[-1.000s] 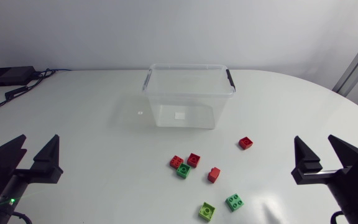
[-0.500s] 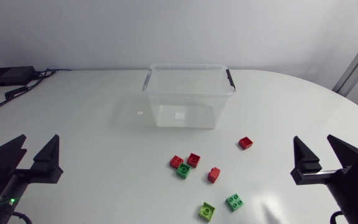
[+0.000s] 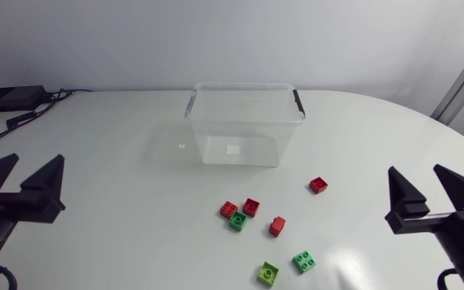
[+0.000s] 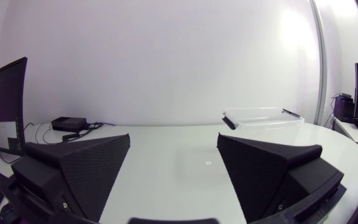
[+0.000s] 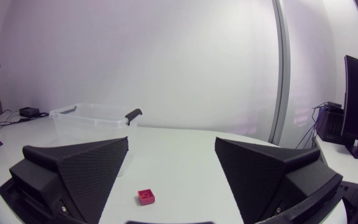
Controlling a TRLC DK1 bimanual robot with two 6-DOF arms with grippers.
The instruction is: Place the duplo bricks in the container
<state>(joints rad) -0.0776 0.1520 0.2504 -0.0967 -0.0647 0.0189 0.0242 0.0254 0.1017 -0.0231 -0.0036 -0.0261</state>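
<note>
white table [image 3: 119, 161] bears clear container [image 3: 245, 125], red and green bricks [image 3: 252, 217].

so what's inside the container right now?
The container holds nothing: through its clear walls only a small white patch at the base shows. All seven bricks lie on the table in front of it. Nothing is covered.

Bright, even light; fisheye-warped edges
</note>
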